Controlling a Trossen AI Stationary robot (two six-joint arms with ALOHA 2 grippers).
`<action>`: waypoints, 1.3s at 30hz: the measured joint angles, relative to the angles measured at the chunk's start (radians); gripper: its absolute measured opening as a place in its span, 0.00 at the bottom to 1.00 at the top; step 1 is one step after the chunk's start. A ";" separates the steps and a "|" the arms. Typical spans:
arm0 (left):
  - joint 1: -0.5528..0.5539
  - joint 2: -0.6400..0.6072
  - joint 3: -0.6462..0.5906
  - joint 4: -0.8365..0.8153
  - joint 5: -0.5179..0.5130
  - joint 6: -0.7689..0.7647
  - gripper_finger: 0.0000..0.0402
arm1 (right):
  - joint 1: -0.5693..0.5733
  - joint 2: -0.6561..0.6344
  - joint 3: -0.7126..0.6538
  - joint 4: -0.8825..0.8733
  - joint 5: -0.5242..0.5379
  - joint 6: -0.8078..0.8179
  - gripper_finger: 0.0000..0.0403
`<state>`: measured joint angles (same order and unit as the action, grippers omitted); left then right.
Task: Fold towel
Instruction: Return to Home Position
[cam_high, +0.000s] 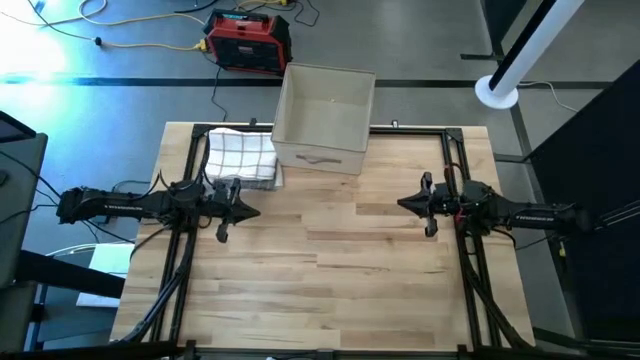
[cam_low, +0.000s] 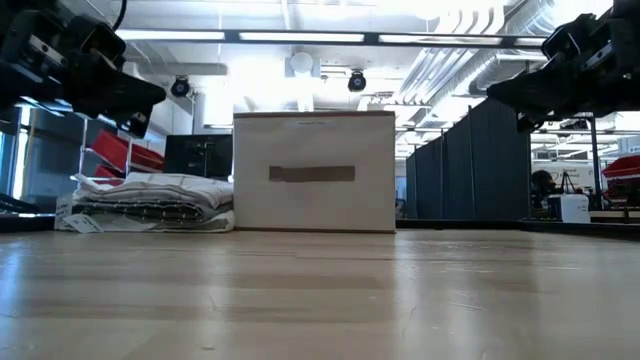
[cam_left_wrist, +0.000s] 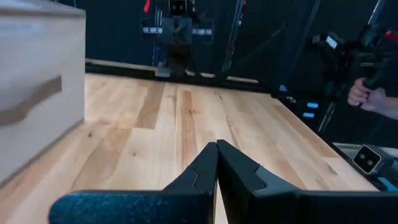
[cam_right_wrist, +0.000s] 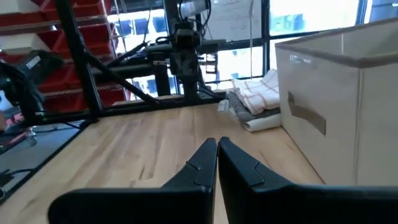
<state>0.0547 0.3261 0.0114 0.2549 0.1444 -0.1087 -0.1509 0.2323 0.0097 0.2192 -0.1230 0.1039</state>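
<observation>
White checked folded towel (cam_high: 240, 153) lies beside the beige fabric box (cam_high: 325, 115) on the wooden table (cam_high: 330, 290). Left pincer (cam_high: 256, 211) and right pincer (cam_high: 401, 204) hover closed, empty

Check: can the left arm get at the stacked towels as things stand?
Probably yes. The left gripper, shut, hovers right beside the towel stack, nothing between them; the box stands alongside the stack, not over it. The right gripper waits across the table.
</observation>
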 joint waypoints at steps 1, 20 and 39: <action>0.001 -0.006 0.000 0.000 -0.001 0.008 0.00 | 0.000 -0.009 0.000 -0.017 0.000 -0.004 0.00; 0.016 -0.238 0.001 -0.077 0.043 -0.008 0.00 | 0.001 -0.220 0.000 -0.157 -0.106 -0.006 0.00; 0.016 -0.228 0.001 -0.137 0.047 0.007 0.00 | 0.001 -0.214 0.000 -0.172 -0.103 0.079 0.00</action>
<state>0.0708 0.0978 0.0124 0.1181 0.1913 -0.1020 -0.1501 0.0181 0.0101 0.0471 -0.2264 0.1829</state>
